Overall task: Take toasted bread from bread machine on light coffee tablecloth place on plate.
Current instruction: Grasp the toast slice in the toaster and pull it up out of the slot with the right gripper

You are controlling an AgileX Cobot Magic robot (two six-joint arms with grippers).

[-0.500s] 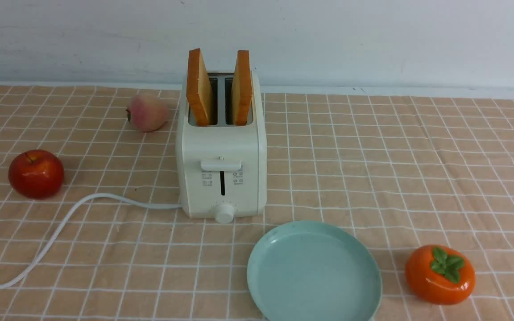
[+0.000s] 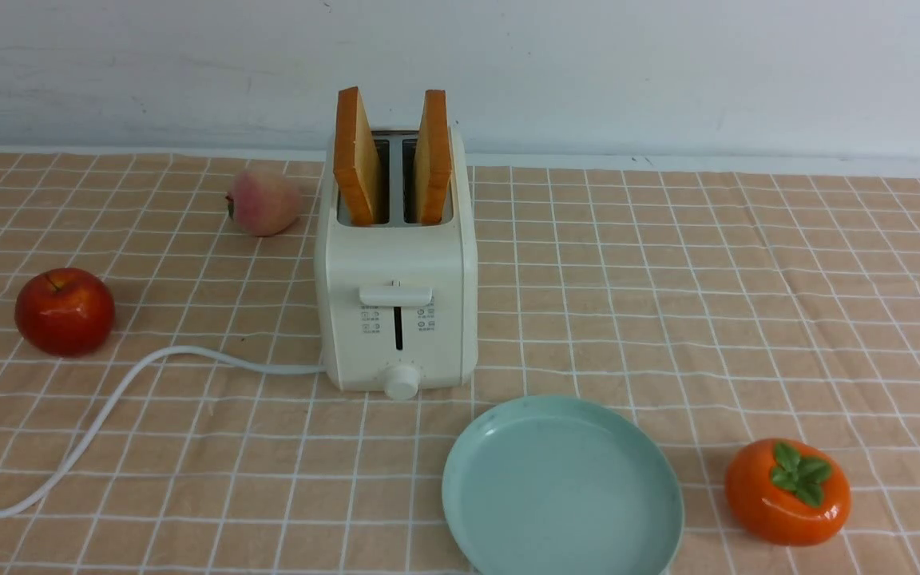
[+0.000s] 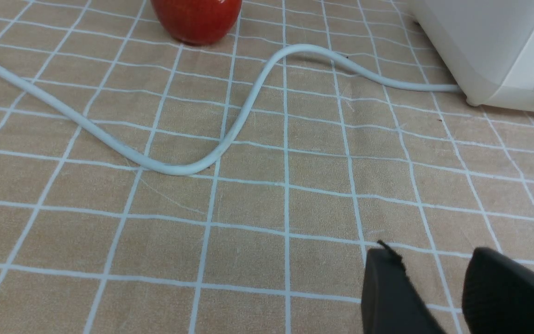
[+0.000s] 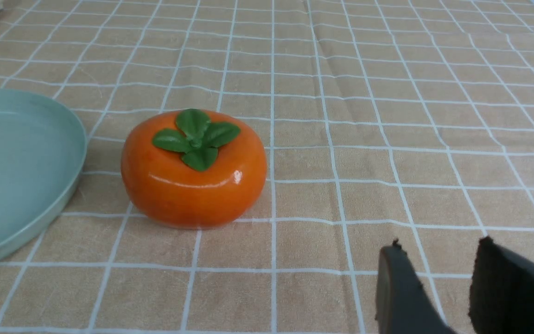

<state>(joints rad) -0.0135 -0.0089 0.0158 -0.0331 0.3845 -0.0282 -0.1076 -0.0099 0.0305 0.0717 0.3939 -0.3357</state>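
Two slices of toasted bread stand upright in the bread machine (image 2: pixel 396 271), the left slice (image 2: pixel 356 156) and the right slice (image 2: pixel 434 156) leaning slightly apart. The cream toaster sits on the light coffee tablecloth (image 2: pixel 707 303). The mint-green plate (image 2: pixel 562 487) lies in front of it, a little to the right, with nothing on it. Neither arm shows in the front view. My left gripper (image 3: pixel 431 253) is open over bare cloth near the toaster's corner (image 3: pixel 494 46). My right gripper (image 4: pixel 438 245) is open over cloth, to the side of the plate (image 4: pixel 12 171).
A white cord (image 2: pixel 109 399) snakes left from the toaster and shows as the cord (image 3: pixel 230 134) in the left wrist view. A red apple (image 2: pixel 65 311) and a peach (image 2: pixel 263 201) lie left. An orange persimmon (image 2: pixel 787 493) sits right of the plate, the same persimmon (image 4: pixel 193 169) near my right gripper.
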